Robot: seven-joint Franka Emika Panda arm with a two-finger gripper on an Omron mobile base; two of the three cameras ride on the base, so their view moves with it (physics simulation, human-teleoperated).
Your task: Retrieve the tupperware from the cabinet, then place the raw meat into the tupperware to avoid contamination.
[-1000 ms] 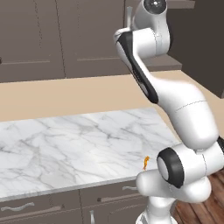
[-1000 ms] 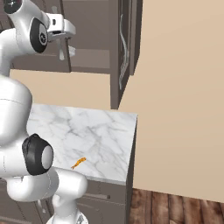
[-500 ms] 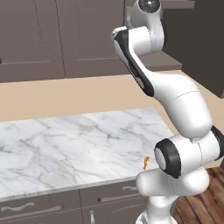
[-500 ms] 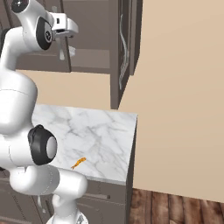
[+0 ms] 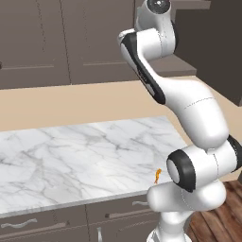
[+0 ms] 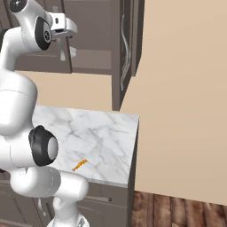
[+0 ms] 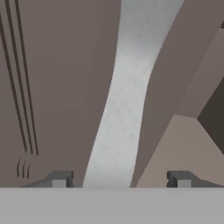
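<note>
Raw meat (image 6: 80, 165) lay low centre on the marble bench (image 6: 102, 133), cabinet (image 6: 126, 48) door ajar at top in the right base view, claw (image 7: 118, 178) spread wide astride its silver handle (image 7: 122, 100) in the hand view

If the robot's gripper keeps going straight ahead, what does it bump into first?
Most likely the long silver handle on the dark cabinet. In the hand view it runs right between the open gripper tips, though how far off is unclear.
</note>
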